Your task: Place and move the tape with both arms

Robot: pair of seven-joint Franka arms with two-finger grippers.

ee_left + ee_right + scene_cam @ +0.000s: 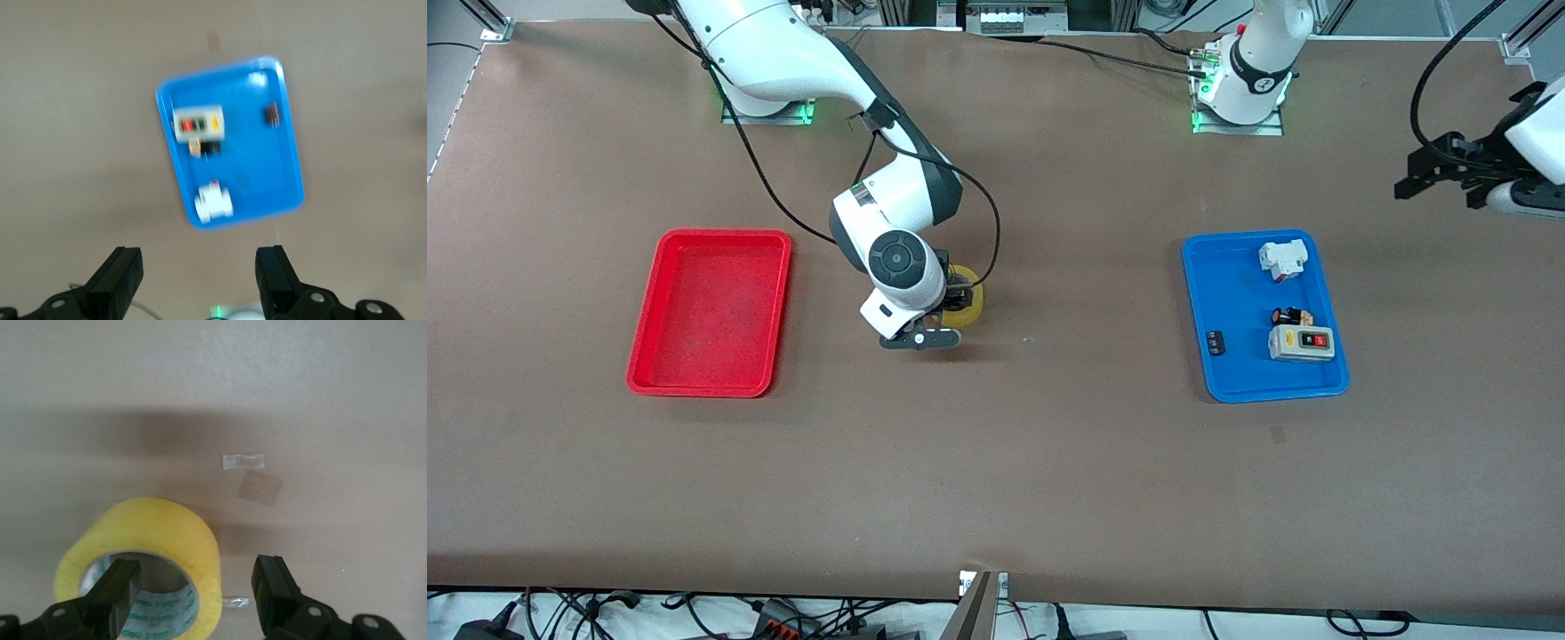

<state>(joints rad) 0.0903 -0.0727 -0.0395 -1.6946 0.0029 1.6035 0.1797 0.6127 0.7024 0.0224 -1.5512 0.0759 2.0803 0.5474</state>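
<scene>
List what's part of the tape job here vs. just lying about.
Job:
- tape, on the table between the trays
- right pincer, open, one finger in the roll's hole
- left pincer, open, moving high up beside the blue tray
- red tray, holding nothing, possibly the drop spot

Lying about, in the blue tray:
- grey switch box
- white block
- small dark parts

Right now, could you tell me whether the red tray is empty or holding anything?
Empty: the red tray shows only bare red floor in the front view. The tape sits on the table beside it, under the right gripper.
</scene>
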